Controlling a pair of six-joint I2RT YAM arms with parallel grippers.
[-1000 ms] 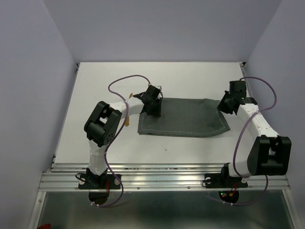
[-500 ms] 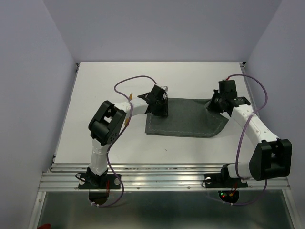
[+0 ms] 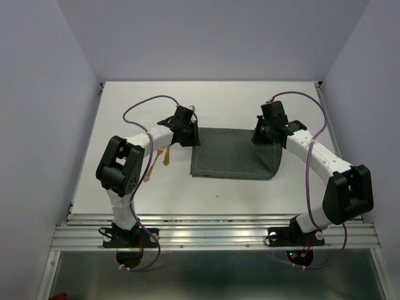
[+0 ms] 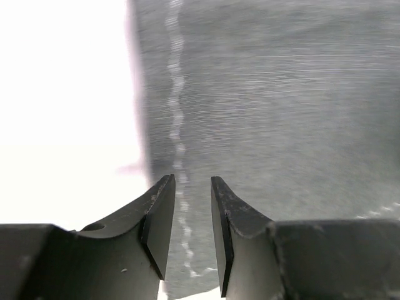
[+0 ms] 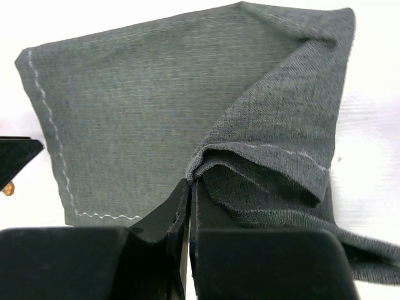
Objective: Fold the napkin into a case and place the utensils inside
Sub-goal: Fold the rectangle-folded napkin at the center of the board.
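The dark grey napkin (image 3: pixel 228 156) lies flat mid-table, its right part lifted and folded over to the left. My right gripper (image 3: pixel 265 134) is shut on that raised fold, and in the right wrist view (image 5: pixel 190 185) the cloth (image 5: pixel 137 106) bunches at its tips. My left gripper (image 3: pixel 187 134) hovers open over the napkin's left hem (image 4: pixel 178 125), with nothing between its fingertips (image 4: pixel 192 182). Two orange-brown utensils (image 3: pixel 165 156) (image 3: pixel 149 170) lie on the table just left of the napkin. One tip shows at the right wrist view's left edge (image 5: pixel 7 187). No case shape shows.
The white table (image 3: pixel 125 112) has pale walls on three sides. A metal rail (image 3: pixel 212 228) runs along its near edge. Purple cables loop above both arms (image 3: pixel 144 106) (image 3: pixel 306 100).
My right gripper has moved left, dragging the napkin's right edge over the cloth. My left gripper went right, then back left to the left hem. The utensils are now uncovered.
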